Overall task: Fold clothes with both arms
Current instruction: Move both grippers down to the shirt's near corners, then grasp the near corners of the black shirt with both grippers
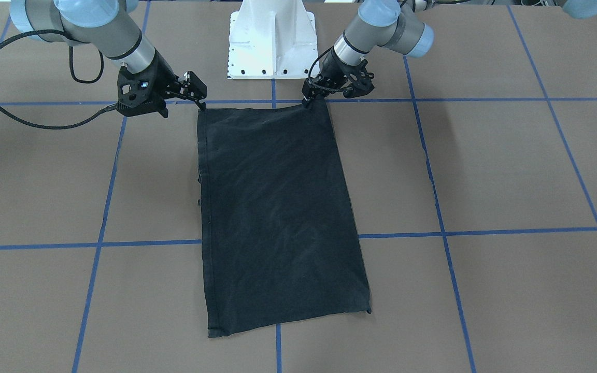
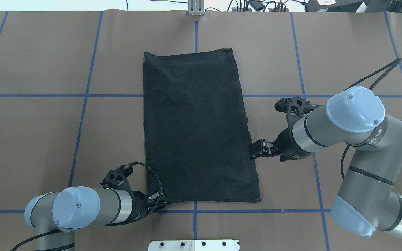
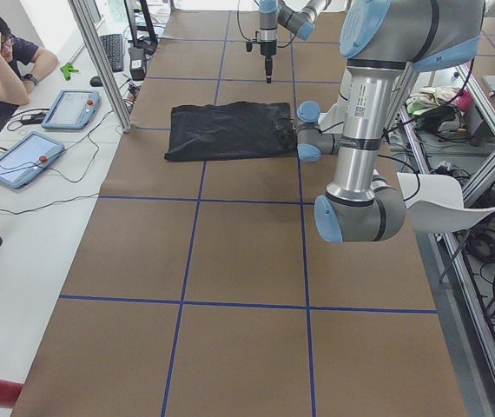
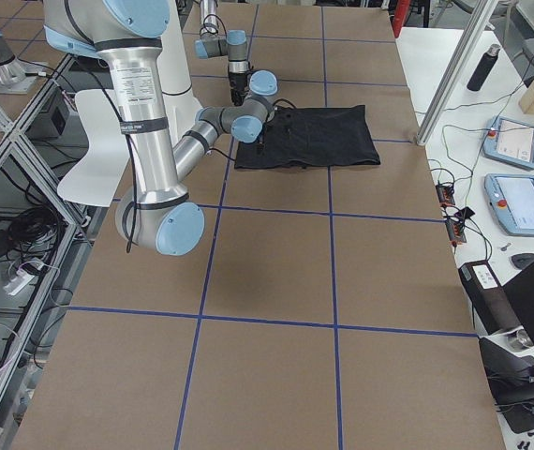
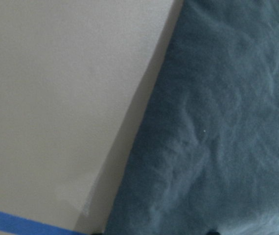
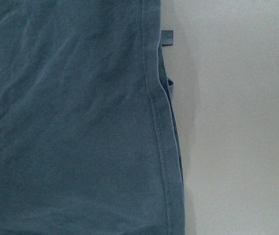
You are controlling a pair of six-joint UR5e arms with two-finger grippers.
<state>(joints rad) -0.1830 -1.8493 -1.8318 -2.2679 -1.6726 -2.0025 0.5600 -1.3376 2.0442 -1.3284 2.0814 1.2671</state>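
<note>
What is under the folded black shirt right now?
The brown table, with blue tape lines running under the T-shirt from both sides. Edges of lower cloth layers peek out along one long side. Anything else beneath is covered.

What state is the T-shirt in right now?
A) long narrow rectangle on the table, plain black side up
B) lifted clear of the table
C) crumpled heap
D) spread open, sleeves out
A: the T-shirt lies on the table as a long straight-edged rectangle, with no sleeves or logo showing.
</note>
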